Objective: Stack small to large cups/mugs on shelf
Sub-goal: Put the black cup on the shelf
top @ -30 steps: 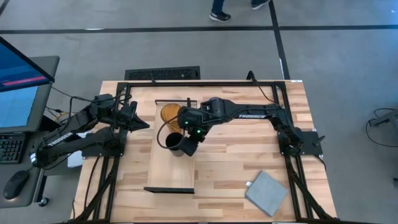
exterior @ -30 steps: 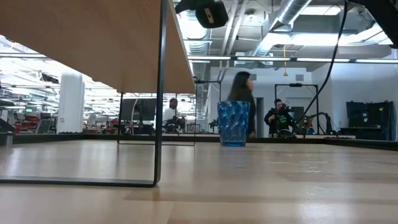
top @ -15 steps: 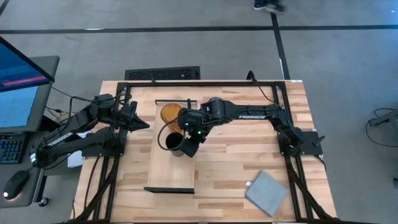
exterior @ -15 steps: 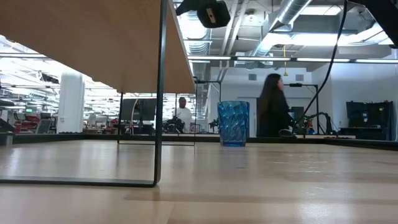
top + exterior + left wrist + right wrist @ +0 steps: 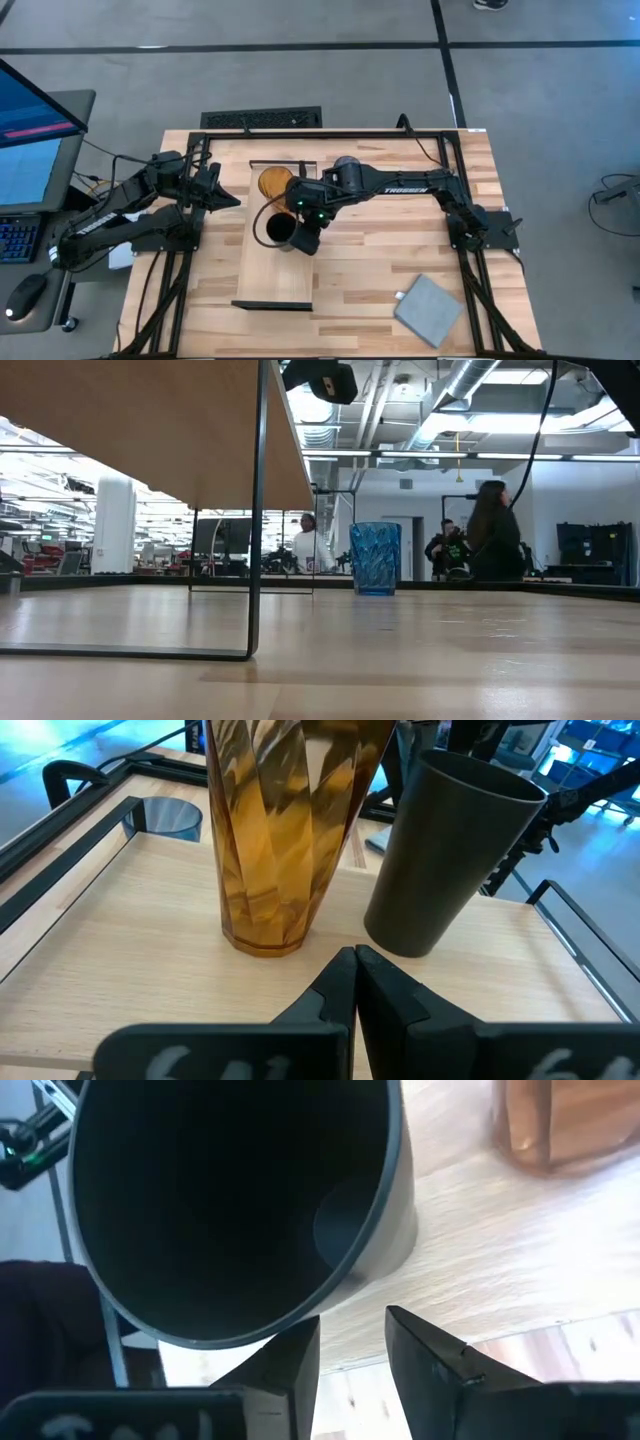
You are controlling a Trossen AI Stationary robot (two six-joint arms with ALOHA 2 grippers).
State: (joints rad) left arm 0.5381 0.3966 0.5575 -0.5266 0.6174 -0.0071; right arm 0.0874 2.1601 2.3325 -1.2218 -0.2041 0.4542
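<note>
The amber cup (image 5: pixel 273 182) and the black cup (image 5: pixel 279 230) stand on their bases, side by side, on the light-wood shelf (image 5: pixel 280 275). Both also show in the left wrist view, amber (image 5: pixel 290 830) and black (image 5: pixel 450 860). The blue cup (image 5: pixel 375 558) stands on the table in the low view and shows only partly in the high view. My right gripper (image 5: pixel 306 240) is open just right of the black cup's rim (image 5: pixel 300 1318), with bare shelf wood between its fingers (image 5: pixel 430 1355). My left gripper (image 5: pixel 232 200) is shut and empty at the shelf's left side, pointing at the cups (image 5: pixel 355 970). My right gripper is open, with one fingertip (image 5: pixel 290 1365) right beside the black cup's rim (image 5: pixel 305 1315). I cannot tell whether it touches the rim. The cup's wall is not between the fingers. The cup stands on the shelf.
A flat grey square pad (image 5: pixel 430 310) lies at the table's near right corner. The shelf's dark frame leg (image 5: pixel 258 510) and underside (image 5: pixel 150 420) fill the left of the low view. People move in the room beyond the table.
My right gripper has shifted a little toward the table's near edge beside the black cup. The cup has stayed where it was on the shelf.
</note>
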